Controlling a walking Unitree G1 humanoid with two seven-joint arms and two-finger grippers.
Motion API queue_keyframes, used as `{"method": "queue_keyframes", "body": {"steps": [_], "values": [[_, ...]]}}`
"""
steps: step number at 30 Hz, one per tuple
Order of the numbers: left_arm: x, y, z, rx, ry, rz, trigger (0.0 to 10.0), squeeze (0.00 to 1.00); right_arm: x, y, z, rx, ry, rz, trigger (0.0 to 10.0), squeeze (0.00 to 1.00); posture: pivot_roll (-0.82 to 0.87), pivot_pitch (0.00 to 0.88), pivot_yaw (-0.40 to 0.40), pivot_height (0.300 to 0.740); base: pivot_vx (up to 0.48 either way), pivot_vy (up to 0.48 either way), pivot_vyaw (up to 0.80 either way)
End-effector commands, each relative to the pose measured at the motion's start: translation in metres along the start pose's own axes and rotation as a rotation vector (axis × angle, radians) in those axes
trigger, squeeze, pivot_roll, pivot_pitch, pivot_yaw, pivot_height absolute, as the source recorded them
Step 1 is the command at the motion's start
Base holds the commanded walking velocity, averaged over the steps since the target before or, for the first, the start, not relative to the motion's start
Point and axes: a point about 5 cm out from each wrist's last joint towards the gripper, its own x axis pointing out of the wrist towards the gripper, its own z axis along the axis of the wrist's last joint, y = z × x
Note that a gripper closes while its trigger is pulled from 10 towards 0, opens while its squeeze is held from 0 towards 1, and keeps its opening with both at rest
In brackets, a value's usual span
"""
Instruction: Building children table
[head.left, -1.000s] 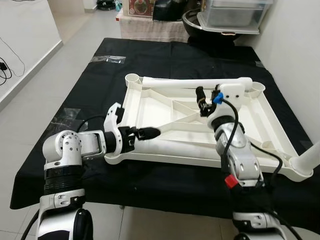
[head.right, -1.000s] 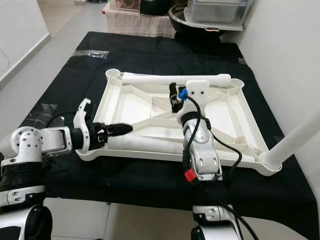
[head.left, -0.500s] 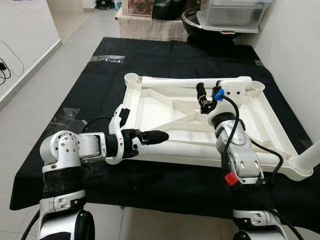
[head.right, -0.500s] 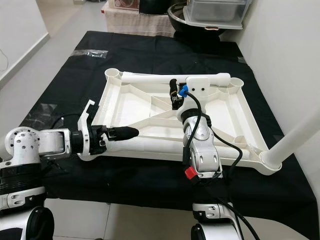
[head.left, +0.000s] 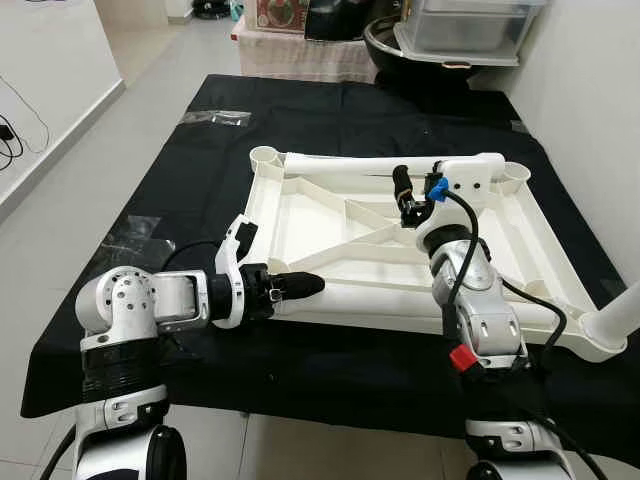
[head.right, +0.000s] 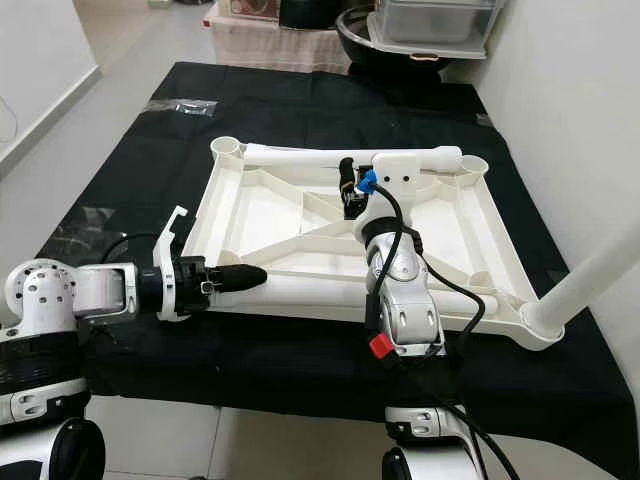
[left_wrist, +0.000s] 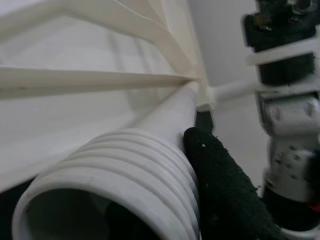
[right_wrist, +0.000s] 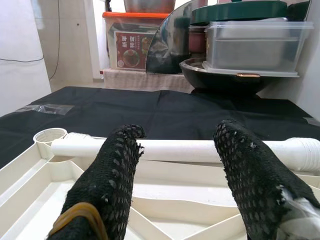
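we are gripping the white ribbed plastic table leg (head.left: 360, 297) in our left gripper (head.left: 300, 285), its jaws clenched on the threaded end; its long axis is running rightward along the upturned white tabletop's (head.left: 300, 215) near edge on the black-covered desk (head.left: 200, 160), while our right gripper (head.left: 415, 195) is hovering farther off, jaws released.

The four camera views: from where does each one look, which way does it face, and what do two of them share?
Left eye view: from the head, forward and down at the upturned white tabletop on black cloth; both silver arms show.
Right eye view: same scene, shifted slightly.
Left wrist view: along the left claw, close on a threaded table leg; one black finger shows.
Right wrist view: along the open right claw, toward another leg and storage boxes.
Both wrist views share the tabletop's ribs.
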Motion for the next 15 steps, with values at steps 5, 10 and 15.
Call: {"method": "queue_keyframes", "body": {"steps": [5, 10, 15], "values": [[-0.001, 0.002, -0.006, 0.003, 0.024, 0.035, 0.0, 0.00, 0.001, -0.003, 0.002, 0.009, -0.005, -0.012, 10.0, 0.00, 0.11, 0.091, -0.057, 0.740, 0.000, 0.000, 0.00], [-0.006, -0.006, -0.004, 0.034, 0.004, 0.001, 0.0, 0.00, 0.006, -0.007, 0.009, 0.008, -0.028, -0.023, 10.0, 0.00, 0.11, 0.086, -0.060, 0.740, 0.000, 0.000, 0.00], [-0.010, -0.010, 0.000, 0.054, -0.024, -0.002, 0.0, 0.00, 0.010, -0.010, 0.014, 0.019, -0.042, -0.036, 10.0, 0.00, 0.11, 0.081, -0.062, 0.740, 0.000, 0.000, 0.00]]}}
